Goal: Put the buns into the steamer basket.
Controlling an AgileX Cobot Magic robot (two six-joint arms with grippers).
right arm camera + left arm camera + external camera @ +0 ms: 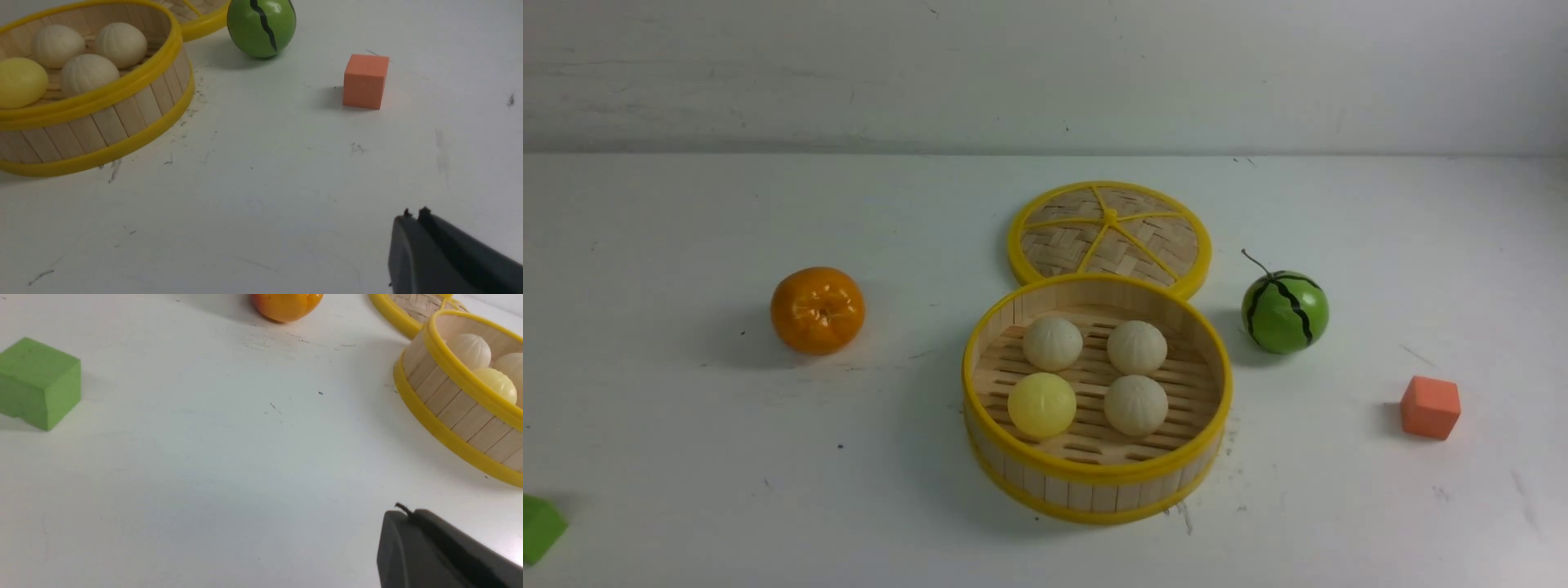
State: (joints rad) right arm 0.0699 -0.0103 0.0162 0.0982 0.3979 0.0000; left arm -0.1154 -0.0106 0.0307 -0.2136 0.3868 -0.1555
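Buns, four in all, sit inside the steamer basket (1097, 478) on its slotted floor, two by two: three cream-white pleated ones (1053, 343) (1137, 347) (1136, 405) and one smooth pale yellow one (1041, 404) at the near left. They lie close together, though whether neighbours touch is hard to judge from the front view. One flat woven lid (1109, 237) with yellow spokes lies on the white table (686, 457) just behind the basket, its near edge hidden by the basket's rim.

One orange tangerine (818, 309) rests well to the left of the basket, and one green striped watermelon ball (1285, 311) just to its right. One orange cube (1430, 407) stands farther right, and one green block (539, 527) sits at the near left corner.

Neither arm shows in the front view. The left gripper (402, 512) appears only in its wrist view, jaws pressed together on nothing, above bare table. The right gripper (413, 216) likewise has its jaws together and holds nothing.
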